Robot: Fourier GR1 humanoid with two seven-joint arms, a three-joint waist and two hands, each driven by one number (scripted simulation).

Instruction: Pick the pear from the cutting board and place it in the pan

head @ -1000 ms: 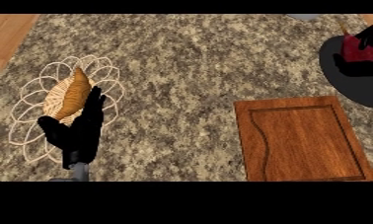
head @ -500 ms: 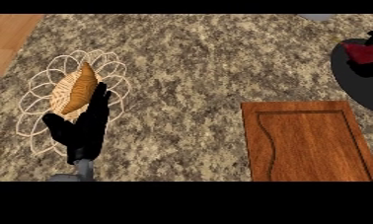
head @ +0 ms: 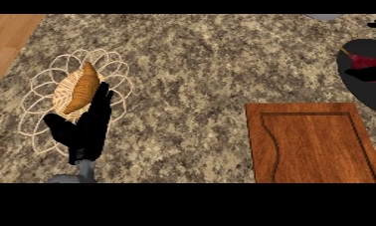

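Board [head: 312,143] has slid further toward 5 o'clock vs earlier frame; pan [head: 358,73] now cut off at 3 o'clock w/ red pear [head: 358,59] in it. Left hand [head: 84,125] at 8 o'clock, fingers straight & together, over basket [head: 44,98] w/ orange item [head: 82,93].

Pan [head: 358,73] slid further toward right edge; cutting board [head: 312,143] shifted slightly right.

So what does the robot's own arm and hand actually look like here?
Two show, the right one only partly, at the right edge: the left hand is matt black all over, with slim, jointed fingers and a thumb set off to the side, much like a gloved human hand. Below it a short stretch of grey forearm is visible. No cables or markings can be seen.
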